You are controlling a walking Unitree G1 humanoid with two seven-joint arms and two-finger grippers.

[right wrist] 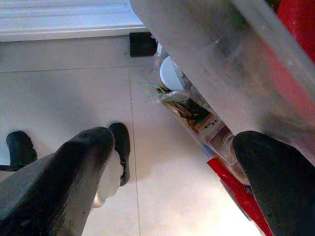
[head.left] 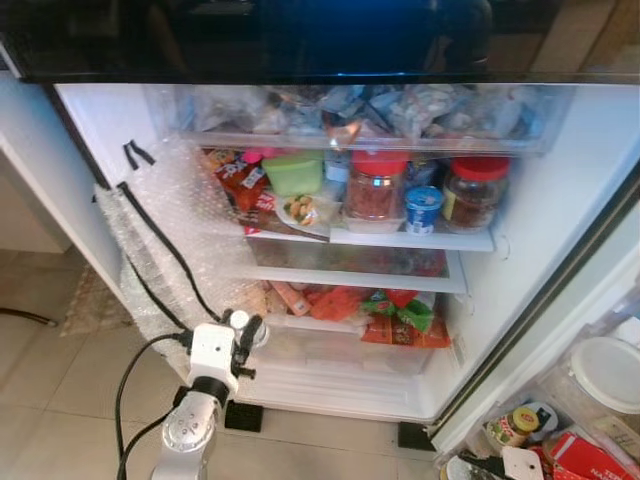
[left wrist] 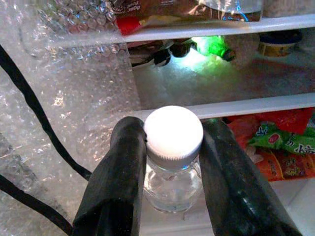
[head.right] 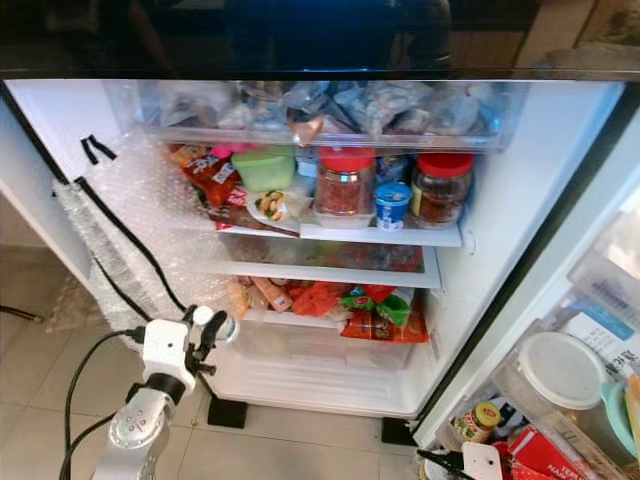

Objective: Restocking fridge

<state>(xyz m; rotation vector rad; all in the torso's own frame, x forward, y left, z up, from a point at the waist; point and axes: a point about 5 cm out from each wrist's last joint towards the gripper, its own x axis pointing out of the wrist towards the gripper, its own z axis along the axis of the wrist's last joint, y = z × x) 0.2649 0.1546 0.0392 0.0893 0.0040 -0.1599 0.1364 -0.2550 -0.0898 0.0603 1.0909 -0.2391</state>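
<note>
Left fingers (left wrist: 172, 167): mine, clamped on clear bottle (left wrist: 172, 184), white cap (left wrist: 173, 132).
Position: before fridge (head.left: 560, 210) bottom shelf.
Right fingers (right wrist: 172, 172): apart, over floor tiles (right wrist: 74, 83).

Kitchen floor, bright light
Pale beige tiled floor (head.left: 60, 370) runs under everything, and a white cabinet side (head.left: 35, 200) stands at left.

Bottle (left wrist: 172, 167) top held between gripper fingers (left wrist: 115, 187).

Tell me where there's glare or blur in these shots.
Left wrist view: green glare on the shelf behind, white bottle cap sharp between the left gripper fingers. Right wrist view: right gripper fingers and clear bin blurred. Eye views: fridge top dark.
</note>
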